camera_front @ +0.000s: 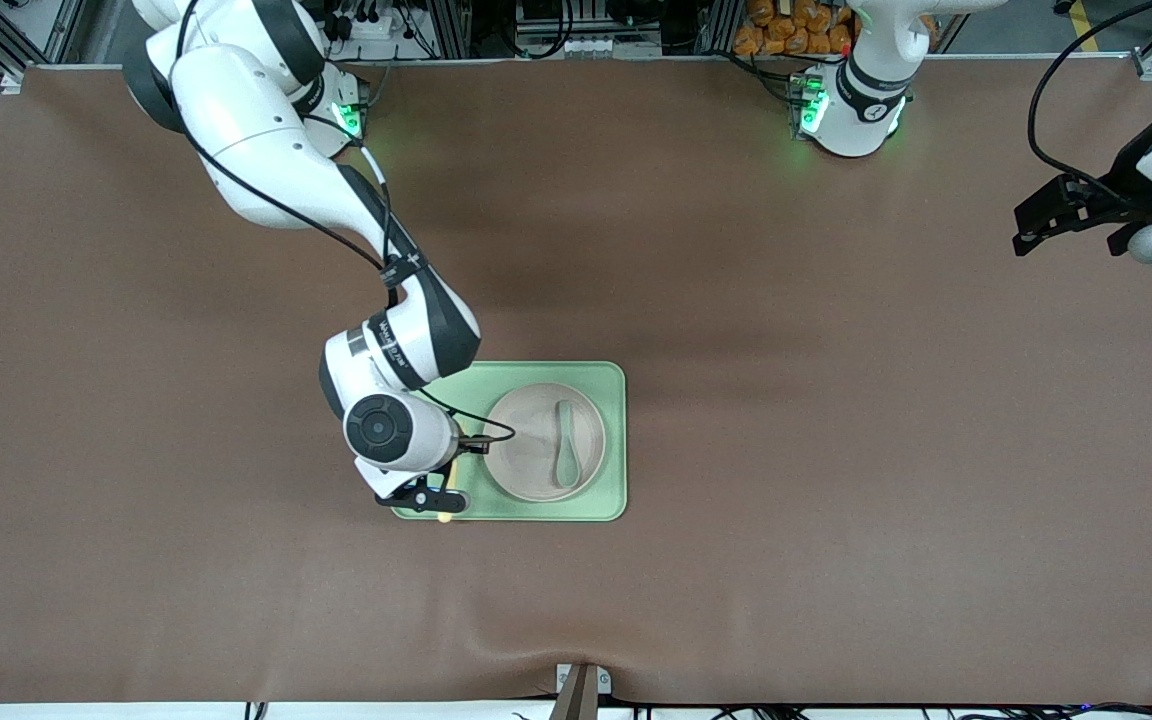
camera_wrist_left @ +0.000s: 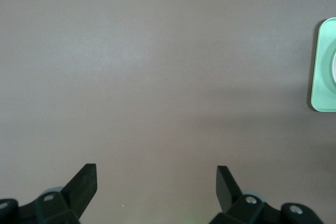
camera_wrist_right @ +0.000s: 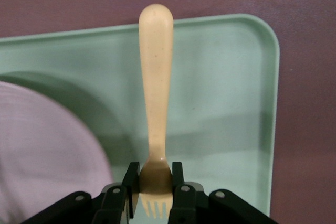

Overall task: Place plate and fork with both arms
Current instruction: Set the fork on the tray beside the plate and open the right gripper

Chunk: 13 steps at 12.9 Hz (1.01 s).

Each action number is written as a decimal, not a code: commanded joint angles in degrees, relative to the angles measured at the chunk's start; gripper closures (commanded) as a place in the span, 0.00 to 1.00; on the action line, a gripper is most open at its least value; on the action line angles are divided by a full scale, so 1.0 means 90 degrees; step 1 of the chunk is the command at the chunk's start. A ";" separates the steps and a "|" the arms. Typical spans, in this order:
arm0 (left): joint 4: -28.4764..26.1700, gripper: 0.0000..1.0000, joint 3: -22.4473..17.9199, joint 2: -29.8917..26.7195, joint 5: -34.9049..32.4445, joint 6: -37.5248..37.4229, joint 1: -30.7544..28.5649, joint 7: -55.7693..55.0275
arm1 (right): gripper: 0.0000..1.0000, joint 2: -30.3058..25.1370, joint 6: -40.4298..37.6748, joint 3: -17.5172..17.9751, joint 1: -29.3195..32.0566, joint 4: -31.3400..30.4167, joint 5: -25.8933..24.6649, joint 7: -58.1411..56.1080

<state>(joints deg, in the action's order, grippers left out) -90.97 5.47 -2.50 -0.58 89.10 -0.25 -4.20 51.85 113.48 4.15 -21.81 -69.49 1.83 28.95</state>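
One fork held over one tray, with one plate and one spoon on it.

Low and centre in the front view, the right gripper (camera_front: 436,497) has its fingers (camera_wrist_right: 131,184) clenched on the pale-yellow fork (camera_wrist_right: 156,93) near its tines, over the green tray (camera_front: 614,440) beside the beige plate (camera_front: 526,450). A grey-green spoon (camera_front: 567,445) lies in the plate. At the frame's upper right, the left gripper (camera_wrist_left: 156,182) waits over bare brown surface (camera_front: 836,450), fingers spread apart.
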 commanded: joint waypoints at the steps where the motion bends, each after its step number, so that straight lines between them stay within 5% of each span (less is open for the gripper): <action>1: -0.0117 0.00 0.0095 -0.0035 -0.0112 0.0158 -0.0089 0.0115 | 1.00 -0.0683 0.0807 0.0076 0.0138 -0.1417 -0.0087 -0.0179; 3: -0.0117 0.00 0.0095 0.0014 -0.0112 0.0178 -0.0070 0.0106 | 1.00 -0.0673 0.1121 0.0076 0.0129 -0.1614 -0.0087 -0.0179; 4: -0.0126 0.00 0.0095 0.0034 -0.0112 0.0216 -0.0069 0.0115 | 0.76 -0.0673 0.1064 0.0076 0.0138 -0.1605 -0.0087 -0.0170; 5: -0.0136 0.00 0.0095 0.0053 -0.0092 0.0226 -0.0069 0.0115 | 0.34 -0.0683 0.1015 0.0085 0.0177 -0.1566 -0.0087 -0.0131; 6: -0.0175 0.00 0.0095 0.0063 -0.0073 0.0246 -0.0060 0.0106 | 0.13 -0.0789 0.0889 0.0085 0.0187 -0.1508 -0.0058 -0.0140; 7: -0.0166 0.00 0.0105 0.0082 -0.0073 0.0256 -0.0050 0.0106 | 0.03 -0.0906 0.0569 0.0076 0.0197 -0.1382 -0.0067 -0.0169; 13: -0.0156 0.00 0.0105 0.0112 -0.0063 0.0266 -0.0040 0.0106 | 0.00 -0.1959 -0.1563 0.0125 0.1162 -0.0247 0.0108 -0.0841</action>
<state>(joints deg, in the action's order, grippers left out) -92.17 5.88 -1.27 -0.58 90.96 -0.23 -4.09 38.62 101.73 4.11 -15.25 -71.50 1.98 24.78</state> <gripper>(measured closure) 0.000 0.000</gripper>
